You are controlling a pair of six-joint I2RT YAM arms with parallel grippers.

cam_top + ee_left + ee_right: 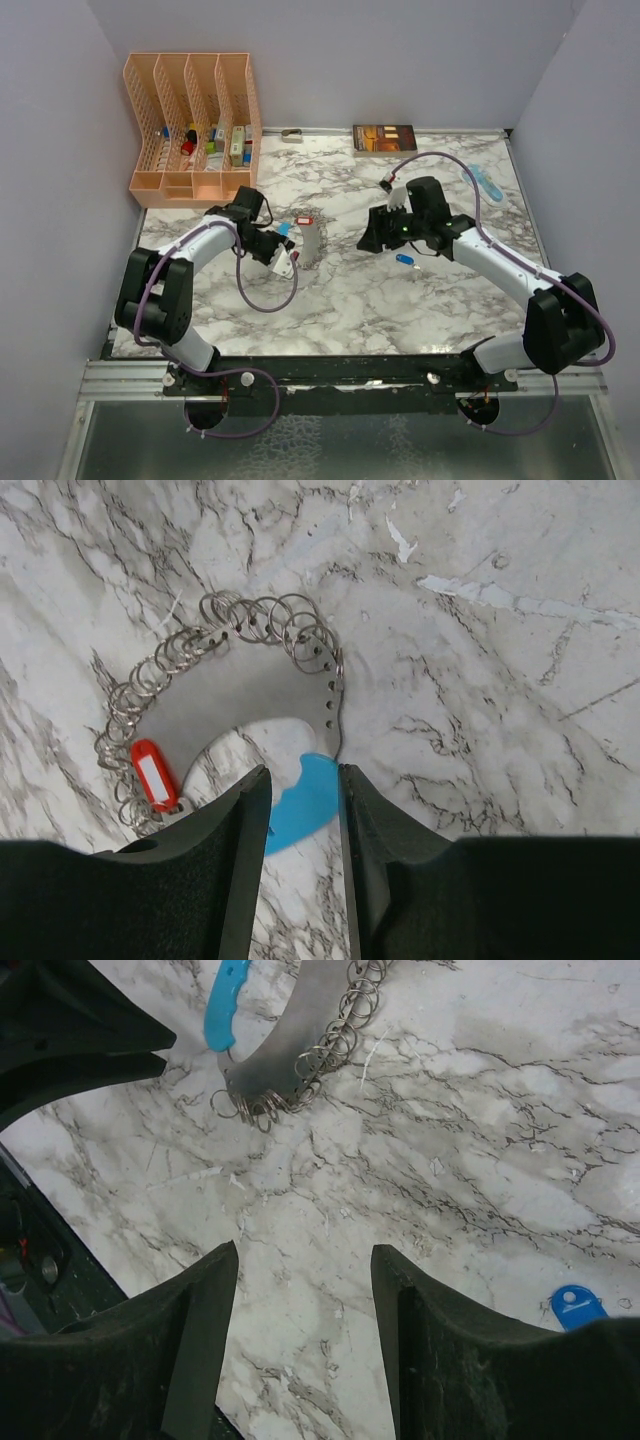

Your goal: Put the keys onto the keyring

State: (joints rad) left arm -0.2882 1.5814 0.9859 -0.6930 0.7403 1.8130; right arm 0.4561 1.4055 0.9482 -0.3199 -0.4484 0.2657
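Note:
The keyring (250, 695) is a curved grey metal plate edged with wire rings, lying flat on the marble (311, 243). Its light-blue strap (305, 802) lies beyond my left gripper's (300, 780) fingertips; the right finger is above its edge and a gap shows on the left side. The jaws stand partly open. A red-tagged key (152, 775) lies among the rings at the plate's back end. In the right wrist view the keyring (300, 1040) is ahead and the dark blue key (575, 1305) lies loose to the right (405, 259). My right gripper (304, 1255) is open over bare marble, holding nothing.
An orange file rack (195, 125) with small items stands at the back left. A brown book (384, 138) lies at the back edge. A pale-blue see-through object (487, 185) rests at the right. Purple cables loop off both arms.

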